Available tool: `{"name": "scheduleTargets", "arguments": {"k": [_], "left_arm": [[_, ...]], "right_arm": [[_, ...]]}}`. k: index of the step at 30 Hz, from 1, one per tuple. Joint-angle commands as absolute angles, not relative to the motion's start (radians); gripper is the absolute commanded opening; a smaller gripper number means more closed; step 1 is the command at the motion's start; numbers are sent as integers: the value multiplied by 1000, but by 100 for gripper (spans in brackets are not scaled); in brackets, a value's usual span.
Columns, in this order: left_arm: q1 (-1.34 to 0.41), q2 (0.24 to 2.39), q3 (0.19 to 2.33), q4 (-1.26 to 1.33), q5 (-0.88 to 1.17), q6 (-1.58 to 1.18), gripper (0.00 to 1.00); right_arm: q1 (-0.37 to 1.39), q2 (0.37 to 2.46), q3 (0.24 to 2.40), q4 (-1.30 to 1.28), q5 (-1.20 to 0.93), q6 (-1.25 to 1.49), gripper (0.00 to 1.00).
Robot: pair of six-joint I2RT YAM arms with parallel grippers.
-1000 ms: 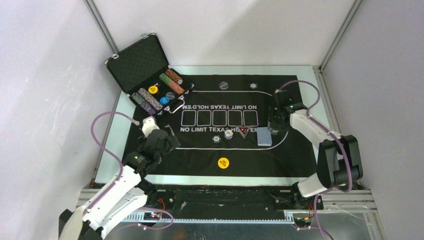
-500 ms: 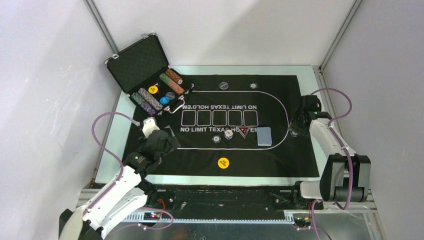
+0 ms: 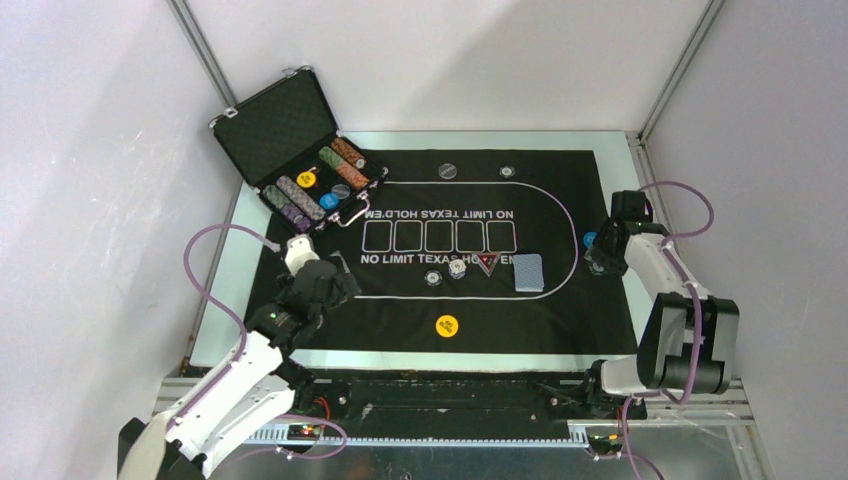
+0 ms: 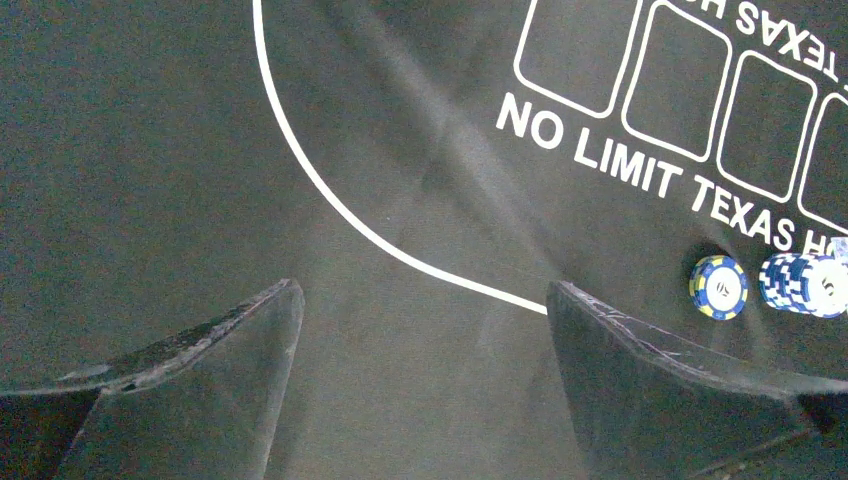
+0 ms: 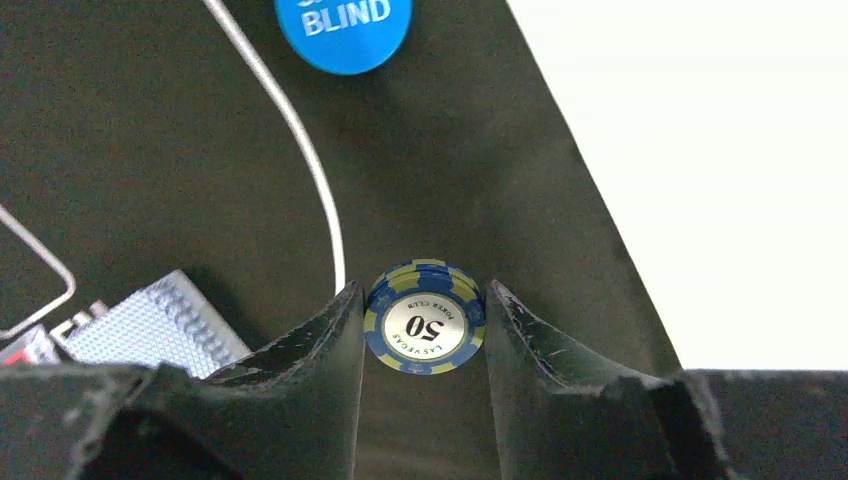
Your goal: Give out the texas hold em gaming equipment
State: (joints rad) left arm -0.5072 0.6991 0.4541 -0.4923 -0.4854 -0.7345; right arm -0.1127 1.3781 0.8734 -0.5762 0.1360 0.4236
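While the right gripper (image 5: 422,292) hangs low near the right edge of the worktop (image 3: 642,190), its jaws stand narrow, pressed to both sides of a short chip stack (image 5: 425,328), blue and yellow, top face marked 50. The stack is over the black mat (image 3: 400,310), outside the white oval line and close to the mat's right border. Whether it rests on the cloth or is just clear of it, cannot tell. Blue disc (image 5: 343,30) lettered BLIND lies just beyond it toward the far edge, apart from the stack. Playing cards (image 3: 528,272) lie mid-worktop, with the triangle marker (image 3: 487,263) and small chips (image 4: 719,287) beside them. Yellow disc (image 3: 447,325) lies closer to the near edge. Left gripper (image 4: 425,290) hovers over the mat toward the left edge, jaws wide apart, nothing between them. Case (image 3: 300,150) is open at the far left corner, rows of chips inside. Judgement: the step in hand is setting this stack down at the right-hand player's place, next to the blue disc. To do it well, lower straight until the bottom chip is flat on the cloth. Then part the jaws evenly and only a little, so neither pad drags the top chip sideways. Lift vertically before swinging away. Keep the stack off the blue disc and inside the mat border. Risk: the grip is on the rims only, so any tilt could shear the stack.
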Motion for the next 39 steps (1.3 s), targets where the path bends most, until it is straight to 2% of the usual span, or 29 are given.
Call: {"name": "scheduleTargets", "arguments": {"k": [1,11,15,19,22,24,25,27,29,34,37,39], "left_arm": [[-502,688,453,-474,-482,-746,98],[-502,682,452,-475,-481,-746,98],[-502,679,451,-474,-480,-746,98],[-502,682,451,-472,-476,-746,98],[-502,682,451,-470,-473,-746,98],[-502,681,451,-469,-471,-746,98],[-502,681,450,-469,-470,-746,98],[-502,681,450,-469,-468,-746,98],[-502,680,449,-469,-468,-746,98],[-502,672,448,-469,-468,-746,98],[-502,669,447,-467,-464,-746,98],[-502,667,446,-469,-466,-746,98]], "right_arm": [[-148,1457,875,-494,156,451,11],[-158,1675,932,-435,144,447,14],[-158,1694,943,-436,153,445,15],[-158,1691,943,-422,149,440,21],[-158,1695,943,-423,158,439,29],[-157,1696,943,-427,162,439,38],[-157,1696,943,-428,167,441,49],[-154,1694,943,-434,171,444,62],[-149,1690,943,-440,173,448,71],[-134,1630,948,-460,179,450,83],[-122,1548,964,-496,202,461,97],[-99,1482,973,-510,205,458,99]]}}
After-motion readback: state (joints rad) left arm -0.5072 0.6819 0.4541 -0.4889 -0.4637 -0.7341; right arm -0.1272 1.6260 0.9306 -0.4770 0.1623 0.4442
